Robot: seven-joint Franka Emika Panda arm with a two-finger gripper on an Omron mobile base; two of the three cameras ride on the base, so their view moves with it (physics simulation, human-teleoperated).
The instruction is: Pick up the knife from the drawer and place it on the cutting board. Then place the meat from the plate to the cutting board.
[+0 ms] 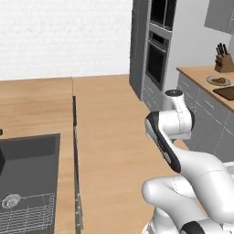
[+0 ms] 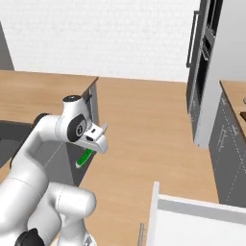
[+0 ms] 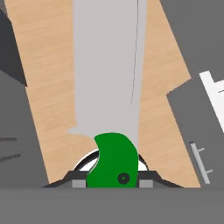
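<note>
Fingers (image 3: 112,181) clamped on knife (image 3: 109,87) by its green handle, blade running straight out ahead; cutting board (image 1: 226,93) sits far right on the desk (image 1: 201,73), well apart, beside plate (image 1: 218,81).

Small slim knife (image 3: 111,131) with bright green handle and pale grey blade: clamped by the handle between the two dark finger tips in the hand view, blade running away up the frame; in the right base view, green handle hanging below the hand, tilted, above the wooden floor.

Wide shallow light grey-white box drawer (image 2: 202,221): pulled open, lower right of right base view.

Dark brown rectangular wooden cutting board (image 1: 226,93): flat on far counter, partly cut by frame edge.

Round grey-rimmed plate (image 1: 218,81): just beside the board, carrying small reddish-brown meat (image 1: 221,80).
</note>
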